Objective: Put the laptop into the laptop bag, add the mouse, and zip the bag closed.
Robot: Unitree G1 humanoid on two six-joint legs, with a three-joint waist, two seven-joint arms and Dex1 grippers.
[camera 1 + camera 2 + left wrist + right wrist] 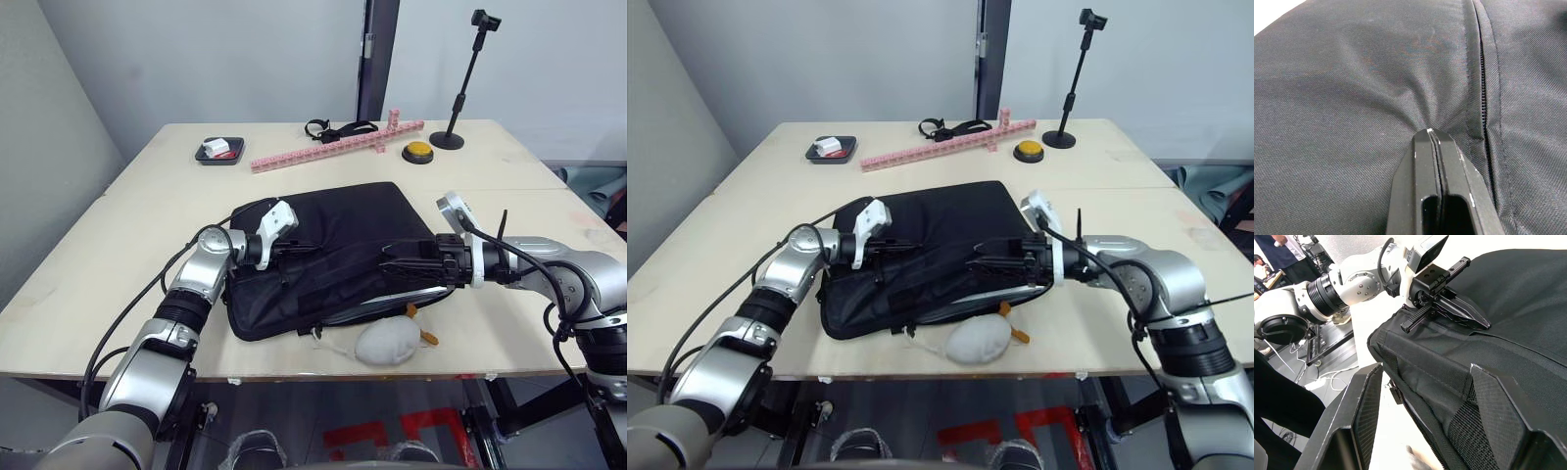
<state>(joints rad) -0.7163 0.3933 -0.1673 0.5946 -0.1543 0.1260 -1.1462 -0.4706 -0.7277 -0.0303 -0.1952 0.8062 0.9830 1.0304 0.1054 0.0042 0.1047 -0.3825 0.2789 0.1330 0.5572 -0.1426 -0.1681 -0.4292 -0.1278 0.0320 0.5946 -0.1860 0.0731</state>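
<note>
Left claw pinches laptop bag; right claw spread.

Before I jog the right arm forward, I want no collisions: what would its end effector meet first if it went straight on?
Probably the laptop bag itself, which lies between the open right end effector fingers; beyond it sits the left end effector, though depth is unclear.

A robotics lab test cell, as I see it from the rig.

I'm looking at a bare plywood table against plain grey walls, with a camera stand and a yellow push button well beyond my right hand, and a small black tray well beyond my left hand. In the right wrist view, loose cables trail over the floor past that hand, and a person stands by equipment in the background.
</note>
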